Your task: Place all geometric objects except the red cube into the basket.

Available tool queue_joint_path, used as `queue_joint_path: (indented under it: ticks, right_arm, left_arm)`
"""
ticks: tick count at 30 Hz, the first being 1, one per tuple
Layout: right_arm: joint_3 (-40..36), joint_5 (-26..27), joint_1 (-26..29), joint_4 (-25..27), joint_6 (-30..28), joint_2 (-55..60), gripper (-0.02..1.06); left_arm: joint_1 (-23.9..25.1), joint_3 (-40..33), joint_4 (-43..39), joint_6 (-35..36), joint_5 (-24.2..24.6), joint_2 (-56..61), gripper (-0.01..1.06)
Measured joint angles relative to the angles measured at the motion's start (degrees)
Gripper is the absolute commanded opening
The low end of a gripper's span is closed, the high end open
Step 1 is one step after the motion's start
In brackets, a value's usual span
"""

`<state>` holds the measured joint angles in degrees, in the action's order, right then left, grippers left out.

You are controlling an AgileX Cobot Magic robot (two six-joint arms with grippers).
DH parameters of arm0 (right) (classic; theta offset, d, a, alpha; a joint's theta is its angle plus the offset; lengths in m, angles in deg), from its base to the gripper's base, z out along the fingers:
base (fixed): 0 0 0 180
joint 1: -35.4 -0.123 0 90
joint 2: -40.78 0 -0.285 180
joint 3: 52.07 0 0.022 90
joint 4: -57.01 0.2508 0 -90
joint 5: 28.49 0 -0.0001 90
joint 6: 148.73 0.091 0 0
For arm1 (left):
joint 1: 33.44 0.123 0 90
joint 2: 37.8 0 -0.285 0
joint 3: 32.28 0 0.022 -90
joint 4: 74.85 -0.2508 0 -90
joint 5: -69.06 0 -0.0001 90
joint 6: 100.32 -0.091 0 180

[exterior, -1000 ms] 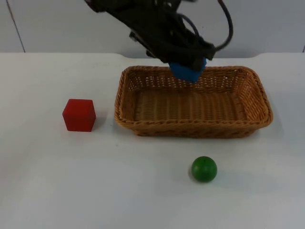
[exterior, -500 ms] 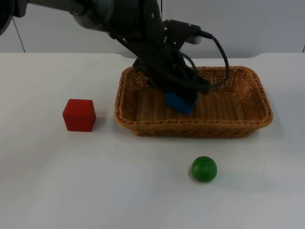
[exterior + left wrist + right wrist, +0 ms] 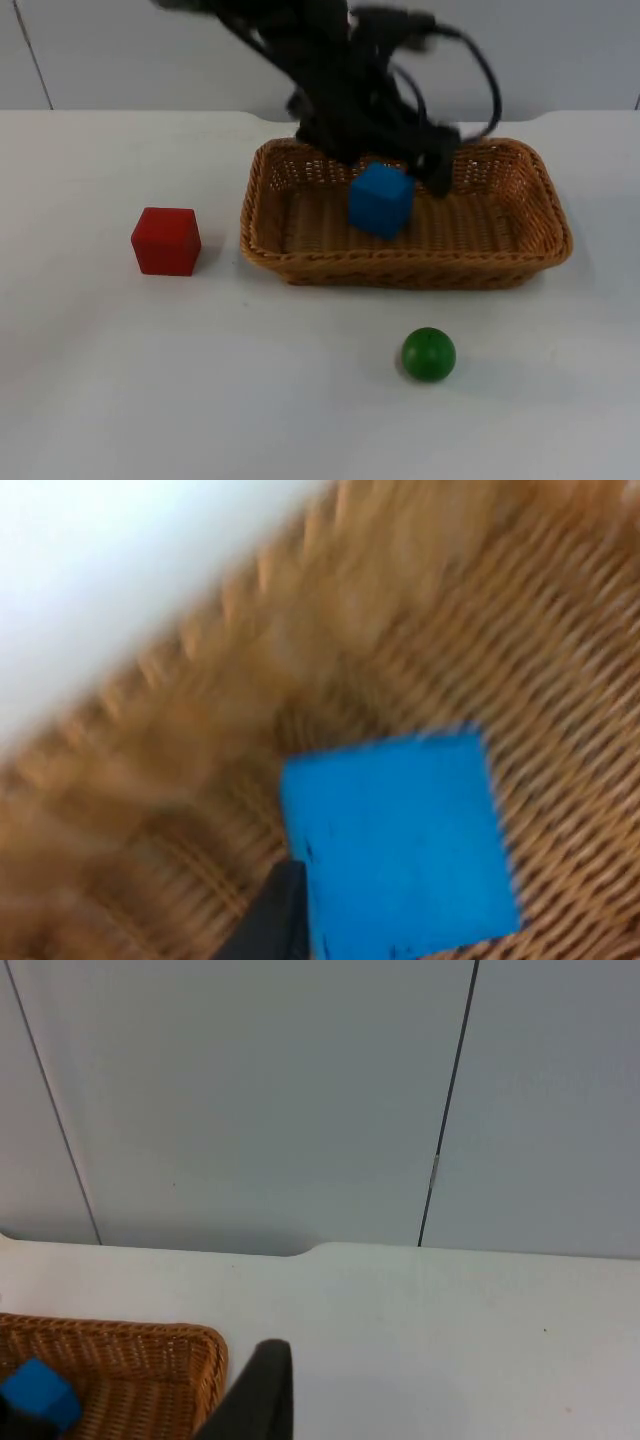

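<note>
With the solid blue cube (image 3: 381, 199) resting inside the woven wicker basket (image 3: 262, 215) at frame centre, the left gripper (image 3: 400, 165) hangs just above it, its finger spread impossible to tell.

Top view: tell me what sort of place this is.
Probably a robot test bench, not a home: a bare white table against a grey partition wall, with only a wicker basket, blue cube, red cube and green ball.

No readable text

No lettering, label, brand, number or sign can be read on any surface: the blue cube (image 3: 381, 199), the red cube (image 3: 166, 240), the green ball (image 3: 428, 354), the basket (image 3: 405, 267), the table (image 3: 200, 380) and the wall (image 3: 250, 1100) are all unmarked.
</note>
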<state>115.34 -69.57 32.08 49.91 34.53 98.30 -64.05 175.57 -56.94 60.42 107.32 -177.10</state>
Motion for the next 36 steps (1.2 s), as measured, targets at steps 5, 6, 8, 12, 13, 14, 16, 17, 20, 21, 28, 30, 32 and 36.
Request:
queue_joint_path:
  ticks: [5,6,8,12,13,14,16,17,20,21,28,30,32,36]
  right_arm:
    - [0.00,0.00,0.00,0.00,0.00,0.00,1.04]
    - [0.00,0.00,0.00,0.00,0.00,0.00,1.04]
    - [0.00,0.00,0.00,0.00,0.00,0.00,1.04]
    - [0.00,0.00,0.00,0.00,0.00,0.00,1.04]
    - [0.00,0.00,0.00,0.00,0.00,0.00,1.04]
    - [0.00,0.00,0.00,0.00,0.00,0.00,1.04]
    - [0.00,0.00,0.00,0.00,0.00,0.00,1.04]
    - [0.00,0.00,0.00,0.00,0.00,0.00,1.04]
    - [0.00,0.00,0.00,0.00,0.00,0.00,1.04]
    - [0.00,0.00,0.00,0.00,0.00,0.00,1.04]
    - [0.00,-0.20,0.00,1.14,-1.05,0.00,1.04]
    - [0.00,-0.63,0.00,2.26,-2.92,0.05,1.04]
    - [0.00,-2.59,0.00,8.30,-8.68,1.04,1.04]
    - [0.00,-5.32,-0.23,16.01,-14.28,4.02,1.04]
  left_arm:
    - [0.00,0.00,-3.99,-0.22,-0.92,8.96,1.04]
    - [0.00,0.00,-3.99,-0.22,-0.92,8.96,1.04]
    - [0.00,0.00,-6.61,-0.22,-1.14,14.85,1.04]
    - [0.34,0.00,-9.39,2.00,-1.29,21.16,1.04]
    - [0.92,0.00,-9.68,3.14,-1.44,23.08,1.04]
    - [1.73,0.00,-9.92,4.66,-1.58,24.44,1.04]
    - [2.76,0.04,-10.11,6.15,-1.71,25.81,1.04]
    - [3.67,-0.10,-10.20,7.04,-1.99,26.98,1.04]
    - [6.71,-5.76,-10.33,8.42,-4.41,30.85,1.04]
    - [6.71,-5.76,-10.33,8.42,-4.41,30.85,1.04]
    - [10.75,-24.73,-10.65,11.39,-9.85,42.37,1.04]
    - [11.57,-27.19,-11.19,12.05,-9.85,45.33,1.04]
    - [14.39,-31.53,-13.90,14.73,-8.73,53.07,1.04]
    - [18.57,-34.57,-19.12,18.62,-6.92,62.26,1.04]
